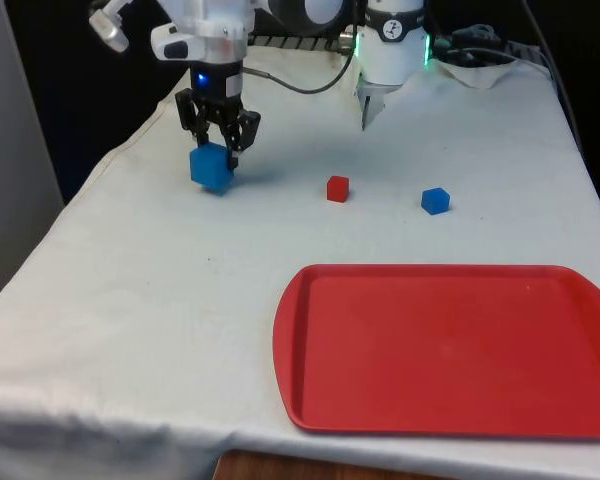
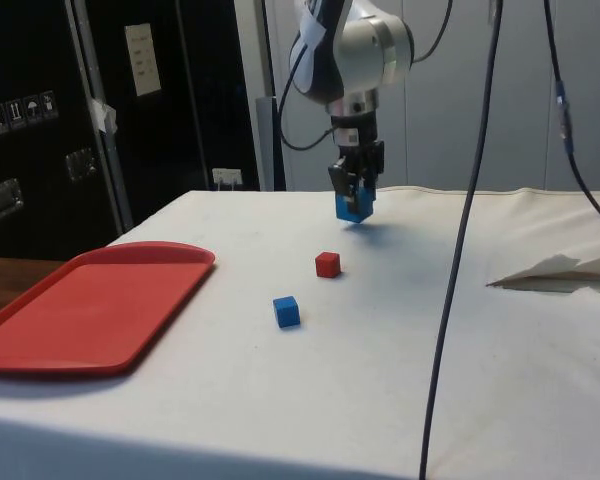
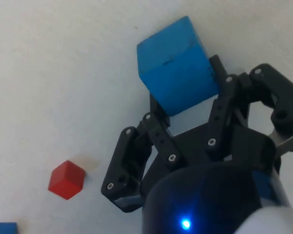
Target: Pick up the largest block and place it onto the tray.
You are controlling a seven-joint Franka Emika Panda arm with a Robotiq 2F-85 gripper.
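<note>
Pincer (image 1: 219,140) clamped on large matte blue cube (image 1: 212,167), above wrinkled white cloth (image 1: 130,330)

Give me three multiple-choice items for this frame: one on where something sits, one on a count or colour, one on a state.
1. Where does the red block lie?
A. on the tray
B. on the cloth between the two blue blocks
C. in the claw

2. How many blocks are there in all?
A. two
B. three
C. four

3. What is the state of the large blue block?
A. gripped in the claw
B. lying flat on the tray
C. stacked on the red block

Key:
1 B: in the front view it sits on the white cloth, with the large blue block to one side and the small blue block to the other.
2 B: one red and two blue blocks show.
3 A: the wrist view shows the fingers shut on it, and the red tray holds nothing.
</note>
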